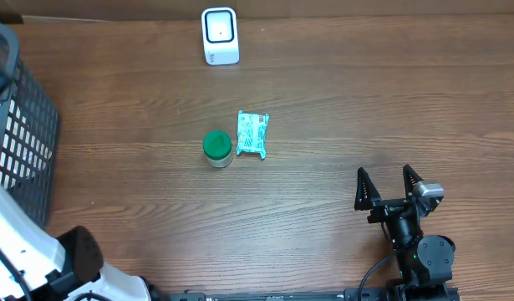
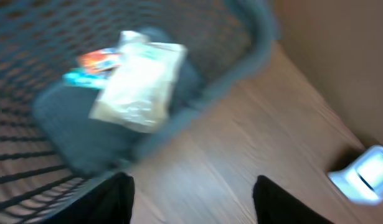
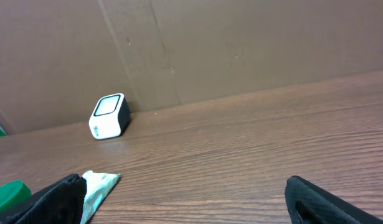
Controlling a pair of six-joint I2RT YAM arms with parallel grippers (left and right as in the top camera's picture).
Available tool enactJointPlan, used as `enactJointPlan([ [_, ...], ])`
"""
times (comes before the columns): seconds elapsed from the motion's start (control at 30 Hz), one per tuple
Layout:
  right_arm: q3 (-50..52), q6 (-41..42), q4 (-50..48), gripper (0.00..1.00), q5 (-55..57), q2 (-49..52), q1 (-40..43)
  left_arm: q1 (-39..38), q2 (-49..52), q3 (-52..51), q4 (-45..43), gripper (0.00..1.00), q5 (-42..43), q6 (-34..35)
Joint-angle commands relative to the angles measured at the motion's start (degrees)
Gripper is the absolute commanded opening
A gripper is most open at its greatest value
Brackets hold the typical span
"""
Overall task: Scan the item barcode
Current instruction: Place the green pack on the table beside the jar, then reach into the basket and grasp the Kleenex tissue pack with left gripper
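You have nothing in hand, so I judge this the reach-for-an-item step. Your left gripper (image 2: 192,184) hangs by the black mesh basket (image 2: 235,81) in the upper left of its wrist view, jaws apart and empty. Your right gripper (image 1: 384,172), lower right of the overhead frame, stands wide open and empty too.

The likely items, a teal-and-white crinkled packet (image 1: 252,134) and a green-lidded round jar (image 1: 216,148), sit just beside each other at the overhead's centre, below the white box-shaped scanner (image 1: 221,36) at top centre.

The next move calls for closing on one and turning its barcode to the scanner's window.

Only the left wrist view — blurred — shows a pale plastic packet (image 2: 141,78) and bright wrappers (image 2: 94,61) lying inside the basket. Only the overhead shows where both arms sit.
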State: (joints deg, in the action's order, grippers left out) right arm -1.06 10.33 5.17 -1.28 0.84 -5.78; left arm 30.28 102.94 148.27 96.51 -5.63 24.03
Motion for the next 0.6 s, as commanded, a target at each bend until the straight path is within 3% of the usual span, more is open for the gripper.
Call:
enactJointPlan([
  [0.0, 0.59, 0.11, -0.37, 1.0, -0.11, -0.46, -0.37, 7.58, 2.08, -1.81, 0.11, 0.72, 0.11, -1.01],
  [0.07, 0.59, 0.11, -0.37, 1.0, -0.11, -0.46, -0.37, 11.39, 3.17, -3.15, -0.28, 0.79, 0.09, -1.31],
  [0.33, 0.59, 0.11, -0.37, 1.0, -0.11, -0.46, -0.37, 21.0, 5.51, -17.79, -7.41, 0.78, -1.05, -3.15],
  [0.57, 0.59, 0.11, -0.37, 1.0, -0.11, -0.46, -0.37, 22.21, 5.51, -33.16, -21.66, 0.75, -3.76, -12.81],
])
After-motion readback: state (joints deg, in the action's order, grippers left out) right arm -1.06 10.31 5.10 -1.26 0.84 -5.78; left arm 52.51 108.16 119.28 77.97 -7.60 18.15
